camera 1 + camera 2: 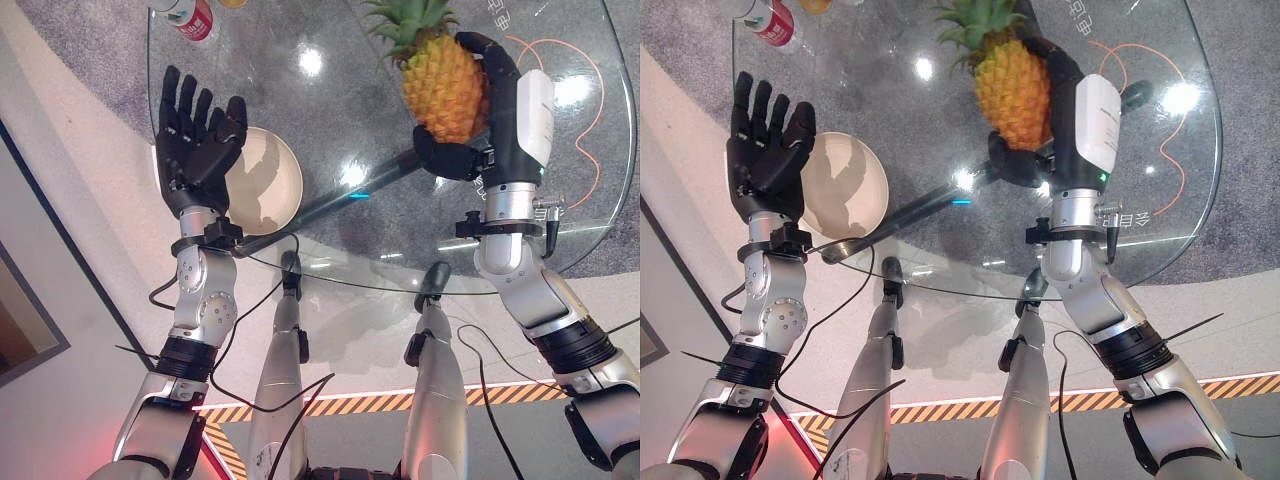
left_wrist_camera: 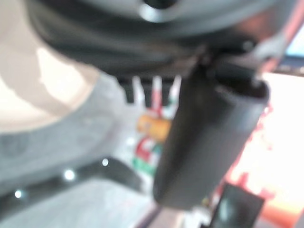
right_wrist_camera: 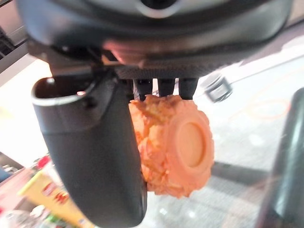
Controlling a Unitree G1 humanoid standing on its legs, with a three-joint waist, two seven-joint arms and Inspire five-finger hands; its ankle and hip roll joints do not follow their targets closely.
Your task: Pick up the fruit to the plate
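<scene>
**Pineapple held in the right hand, above the glass table**

Nearest the robot, the round glass table (image 1: pixel 330 275) curves across the view, its near rim running between the two forearms. Over the table's left part the left hand (image 1: pixel 197 135) is raised with its palm facing the camera, fingers straight and spread, holding nothing. Just beside it, toward the middle, a cream plate (image 1: pixel 268 185) lies on the glass; the hand's thumb side overlaps the plate's near-left edge in the head views, and I cannot tell whether they touch.

To the right, the right hand (image 1: pixel 492 110) is wrapped around the pineapple (image 1: pixel 441 85). Its fingers curl over the fruit's right side and its thumb presses the lower left, so the pineapple sits inside the grip, crown of green leaves pointing away from the robot. In the right wrist view the fruit's flat orange base (image 3: pixel 190 142) shows between thumb and fingers. The pineapple is well apart from the plate, off to its right.

Farther off, at the table's far-left edge, a clear bottle with a red label (image 1: pixel 190 17) stands.
</scene>
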